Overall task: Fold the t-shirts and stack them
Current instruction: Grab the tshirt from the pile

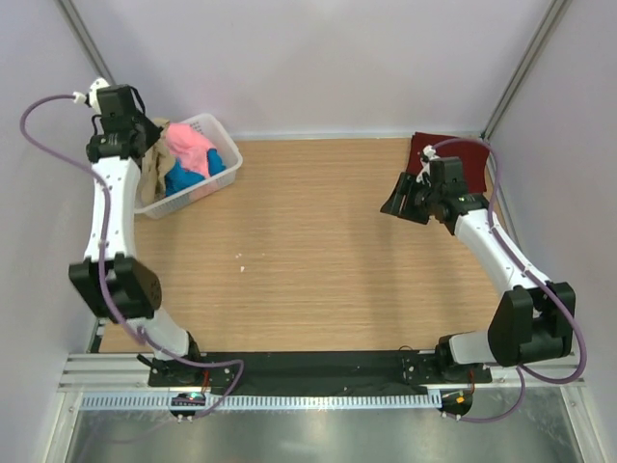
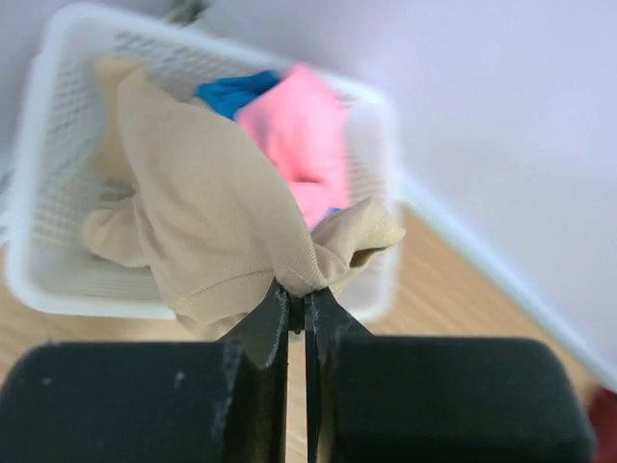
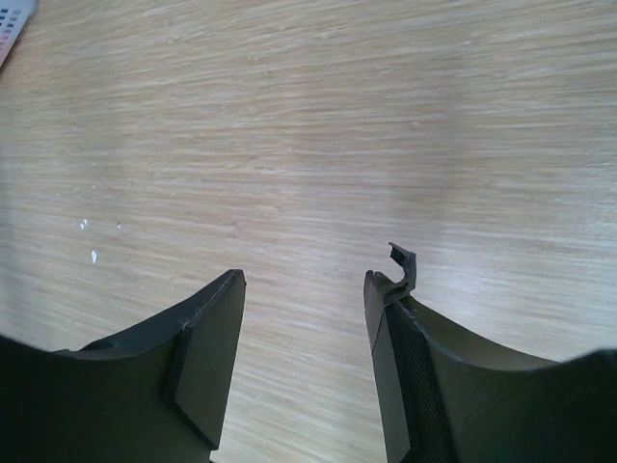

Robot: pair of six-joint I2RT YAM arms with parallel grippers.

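My left gripper [image 2: 297,291] is shut on a fold of the tan t-shirt [image 2: 207,217] and holds it above the white basket [image 2: 58,280]. The pink t-shirt [image 2: 304,135] and the blue t-shirt [image 2: 231,92] lie in the basket behind it. From above, the left gripper [image 1: 145,145] is at the basket's left side, with the tan cloth [image 1: 151,174] hanging by it, the pink shirt [image 1: 188,147] and the blue shirt [image 1: 188,177] inside. The maroon t-shirt [image 1: 472,156] lies folded at the far right corner. My right gripper [image 1: 400,200] is open and empty over bare wood [image 3: 308,174].
The white lattice basket [image 1: 217,130] stands at the far left corner against the wall. A few white specks [image 1: 241,257] lie on the wooden table. White walls close the back and sides.
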